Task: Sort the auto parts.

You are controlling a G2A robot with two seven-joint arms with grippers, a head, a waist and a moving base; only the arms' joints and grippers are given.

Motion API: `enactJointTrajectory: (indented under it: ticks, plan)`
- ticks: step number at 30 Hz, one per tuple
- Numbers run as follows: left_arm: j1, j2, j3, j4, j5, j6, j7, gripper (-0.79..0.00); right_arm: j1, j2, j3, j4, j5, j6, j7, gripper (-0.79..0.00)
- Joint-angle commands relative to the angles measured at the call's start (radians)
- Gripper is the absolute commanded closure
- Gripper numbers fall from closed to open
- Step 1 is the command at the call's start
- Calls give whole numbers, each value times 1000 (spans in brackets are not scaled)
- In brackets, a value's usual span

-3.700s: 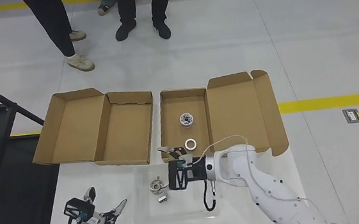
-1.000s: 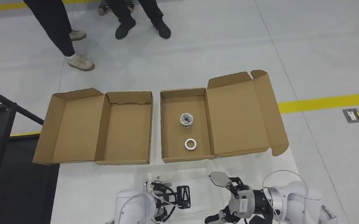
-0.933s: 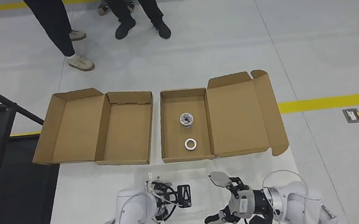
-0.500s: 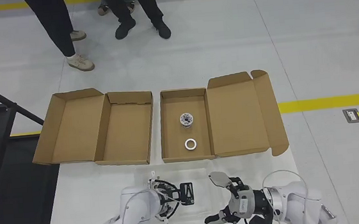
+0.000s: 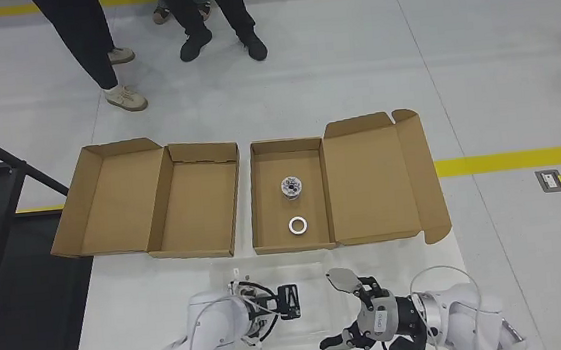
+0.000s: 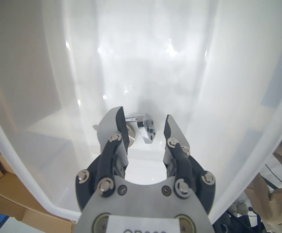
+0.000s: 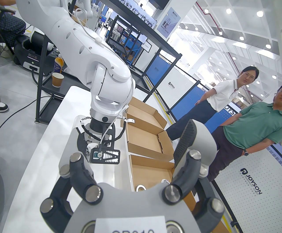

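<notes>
left gripper (image 6: pixel 144 125): down inside a translucent white plastic bin (image 6: pixel 222 106) with smooth, glossy, rounded walls. the jaws stand moderately apart, holding nothing. its black pads (image 6: pixel 121 128) are ribbed and backed by plain metal plates.

auto part (image 6: pixel 147 132): a small polished metal piece lying on the bin floor between the two pads. it has a chrome block with dark bolt heads on one face and a duller round flange beside it. one pad sits against or just beside the flange; contact cannot be confirmed. the other pad is clear of the part.

right gripper (image 5: pixel 336 309): at the near edge of the white table (image 5: pixel 141 298), just beside the bin, jaws spread wide and holding nothing.

two brown corrugated cardboard boxes lie open beyond the bin, flaps folded out flat. the left box (image 5: pixel 198 202) is a narrow gap away from the right box (image 5: pixel 271 208). the right box contains a round, toothed metal bearing (image 5: pixel 291 185) and a flat pale ring (image 5: pixel 297 225), set apart from each other.
</notes>
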Motion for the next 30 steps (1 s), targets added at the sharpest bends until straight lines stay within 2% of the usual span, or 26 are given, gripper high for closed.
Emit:
enactJointTrajectory:
  ticks: [1,9,23,30]
  plan:
    - [-5,3,8,4,-5,6,-6,-366,0,0,0,0,0,0,0,-785]
    - [-26,14,41,20,-43,25,-25,-357,0,0,0,0,0,0,0,-785]
    - [-74,42,115,31,-119,52,-52,-280,0,0,0,0,0,0,0,-785]
    - [-97,55,150,37,-144,67,-67,-277,0,0,0,0,0,0,0,-785]
